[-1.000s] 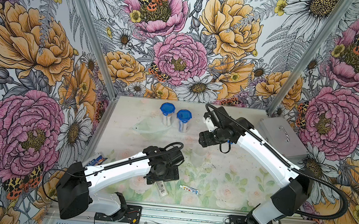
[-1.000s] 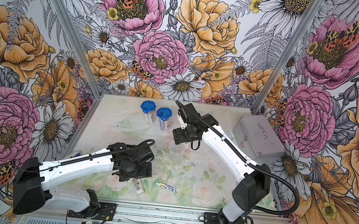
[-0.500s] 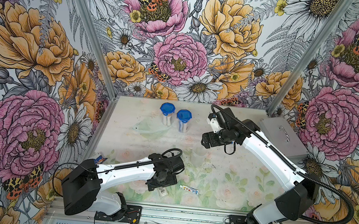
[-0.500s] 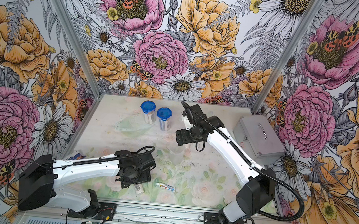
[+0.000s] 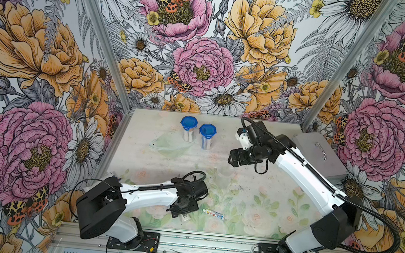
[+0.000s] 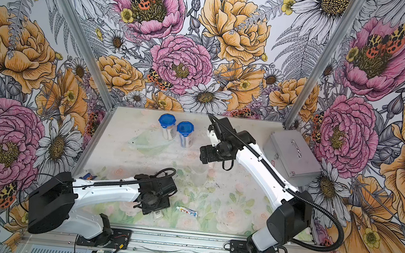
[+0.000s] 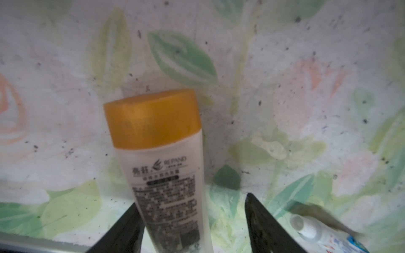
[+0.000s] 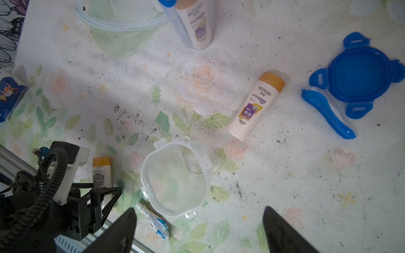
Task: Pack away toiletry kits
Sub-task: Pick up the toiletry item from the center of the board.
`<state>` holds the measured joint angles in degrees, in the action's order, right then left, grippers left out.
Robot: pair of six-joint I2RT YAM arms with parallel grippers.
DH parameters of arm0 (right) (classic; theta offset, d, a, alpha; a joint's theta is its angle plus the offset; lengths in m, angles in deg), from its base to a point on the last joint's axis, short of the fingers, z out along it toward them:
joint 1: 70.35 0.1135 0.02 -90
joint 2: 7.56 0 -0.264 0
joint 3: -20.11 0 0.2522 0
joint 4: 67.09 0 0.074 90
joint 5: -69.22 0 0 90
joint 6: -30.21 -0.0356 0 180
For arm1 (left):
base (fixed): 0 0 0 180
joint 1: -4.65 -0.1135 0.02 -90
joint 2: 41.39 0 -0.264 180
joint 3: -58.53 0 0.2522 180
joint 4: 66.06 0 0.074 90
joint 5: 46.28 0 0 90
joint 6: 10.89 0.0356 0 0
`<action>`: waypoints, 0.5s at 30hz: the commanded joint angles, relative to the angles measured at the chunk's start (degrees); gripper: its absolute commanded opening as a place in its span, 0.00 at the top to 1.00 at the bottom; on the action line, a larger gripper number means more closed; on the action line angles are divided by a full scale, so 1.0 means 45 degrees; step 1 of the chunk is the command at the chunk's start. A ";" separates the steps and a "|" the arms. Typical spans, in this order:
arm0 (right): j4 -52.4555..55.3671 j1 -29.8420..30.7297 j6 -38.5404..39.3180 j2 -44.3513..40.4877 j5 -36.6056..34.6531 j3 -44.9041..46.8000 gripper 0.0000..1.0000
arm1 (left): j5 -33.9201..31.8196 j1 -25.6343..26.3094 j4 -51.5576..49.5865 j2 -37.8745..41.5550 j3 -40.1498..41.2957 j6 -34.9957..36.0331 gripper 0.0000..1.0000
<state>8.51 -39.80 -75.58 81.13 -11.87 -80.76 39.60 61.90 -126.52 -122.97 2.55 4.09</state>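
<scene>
A white orange-capped bottle (image 7: 162,153) lies flat near the table's front, between the fingers of my left gripper (image 7: 191,199). One finger touches it and a gap shows at the other, so the gripper is open. A toothpaste tube (image 5: 213,214) lies just right of it. My right gripper (image 8: 199,209) hangs open and empty above an empty clear cup (image 8: 175,177). A second bottle (image 8: 255,107), a blue toothbrush (image 8: 328,114) and a blue four-tab lid (image 8: 359,74) lie loose beyond it. Two lidded cups (image 5: 188,128) (image 5: 207,132) stand at the back.
A clear shallow bowl (image 5: 169,143) sits in front of the lidded cups. The silver case (image 5: 321,155) lies at the right edge behind my right arm. A blue packet (image 8: 8,96) rests at the table's left edge. The metal rail (image 5: 184,243) borders the front.
My left gripper came down toward the front over the bottle and its jaws narrowed around it. My right gripper drifted a little to the right and opened slightly wider.
</scene>
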 commanded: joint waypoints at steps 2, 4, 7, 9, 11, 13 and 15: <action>-0.0422 -0.0233 -0.0212 0.0131 0.0208 -0.0417 0.10 | -0.0122 0.0192 0.0861 -0.0216 0.0508 -0.0149 0.33; -0.0462 -0.0319 -0.0214 0.0194 0.0233 -0.0493 0.10 | -0.0077 0.0374 0.0958 -0.0425 0.0563 -0.0141 0.35; -0.0479 -0.0449 -0.0239 0.0250 0.0228 -0.0633 0.10 | 0.0051 0.0658 0.1061 -0.0982 0.0372 -0.0018 0.39; -0.0486 -0.0545 -0.0290 0.0267 0.0263 -0.0662 0.11 | 0.0065 0.0789 0.1071 -0.1230 0.0197 0.0080 0.42; -0.0482 -0.0628 -0.0362 0.0253 0.0371 -0.0683 0.11 | 0.0075 0.0831 0.1042 -0.1267 0.0134 0.0122 0.46; -0.0481 -0.0700 -0.0397 0.0195 0.0527 -0.0655 0.11 | 0.0010 0.0844 0.1040 -0.1110 0.0190 0.0123 0.51; -0.0481 -0.0781 -0.0427 0.0146 0.0642 -0.0604 0.11 | -0.0095 0.0817 0.1023 -0.0928 0.0222 0.0163 0.56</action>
<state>7.25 -42.86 -76.83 81.89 -10.34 -81.97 37.15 64.92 -127.96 -125.72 1.55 4.61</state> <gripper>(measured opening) 0.893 0.444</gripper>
